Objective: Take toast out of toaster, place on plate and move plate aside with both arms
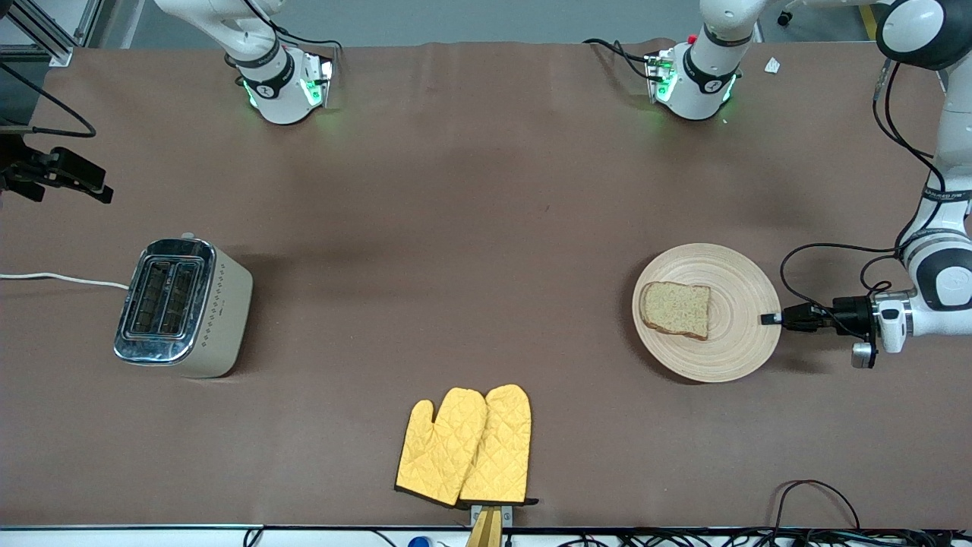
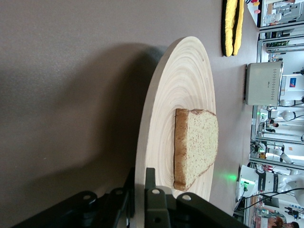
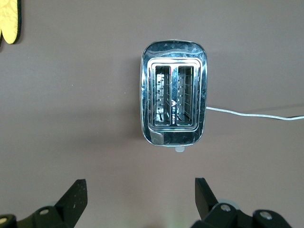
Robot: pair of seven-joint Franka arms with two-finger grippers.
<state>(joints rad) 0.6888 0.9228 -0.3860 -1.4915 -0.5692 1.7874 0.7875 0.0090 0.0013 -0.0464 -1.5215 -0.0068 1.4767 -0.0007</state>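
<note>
Yellow oven mitts (image 1: 465, 447) lie side by side at the table's front edge, nearest the front camera, about midway between the two ends. Farther back, toward the left arm's end of the table, sits the plate (image 1: 740, 334) on the brown table (image 1: 471, 228), with the toast (image 1: 675, 309) lying flat on it, on the half of the plate toward the right arm's end. At the plate's rim toward the left arm's end, slanting down a little above the table, is the left gripper (image 1: 771, 318); the toast is well apart from it, across the plate's middle. In the left wrist view the left gripper (image 2: 139, 186) has one black finger (image 2: 150, 178) above the plate's (image 2: 180, 85) rim and the other below, closed onto the edge, so it grips the plate; the toast (image 2: 197, 145) rests just past the fingers without touching them.

Toward the right arm's end stands the toaster (image 1: 182, 306), both slots open upward, a white cord (image 1: 61, 279) trailing off. Over it hangs the right gripper (image 3: 140, 199), which waits with its fingers (image 3: 75, 197) spread wide and nothing between them; the toaster (image 3: 173, 105) shows directly below
</note>
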